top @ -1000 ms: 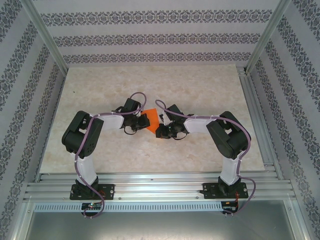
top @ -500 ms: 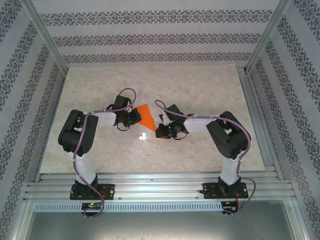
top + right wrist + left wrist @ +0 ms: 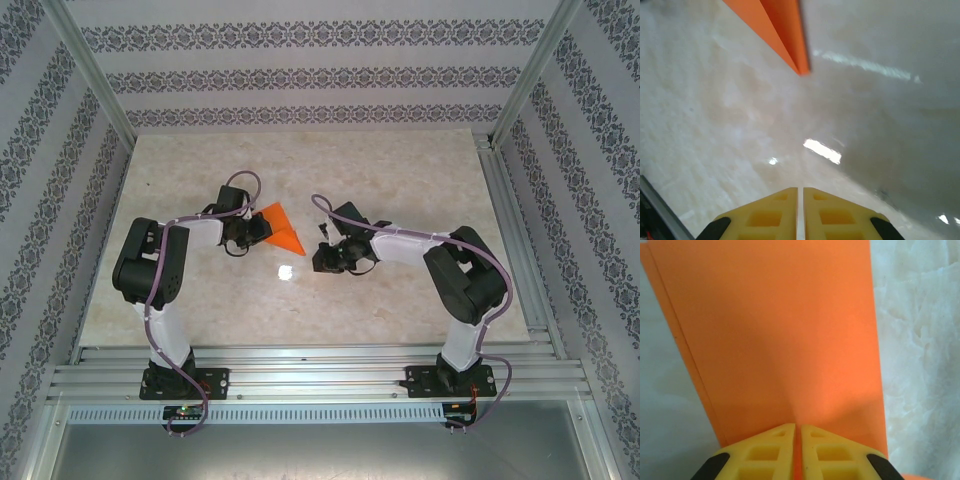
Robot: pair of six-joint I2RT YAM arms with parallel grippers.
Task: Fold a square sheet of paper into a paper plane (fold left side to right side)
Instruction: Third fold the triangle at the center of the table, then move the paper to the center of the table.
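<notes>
Near the middle of the table (image 3: 400,180), the square sheet of paper (image 3: 282,232), creased into a pointed triangle, is pinched at one edge by the left gripper (image 3: 796,428), whose jaws are closed on it. The right gripper (image 3: 800,191) is closed on nothing, clear of the paper's tip. I see one risk: with such a small grip the layers may slide, so the crease shifts or opens.
</notes>
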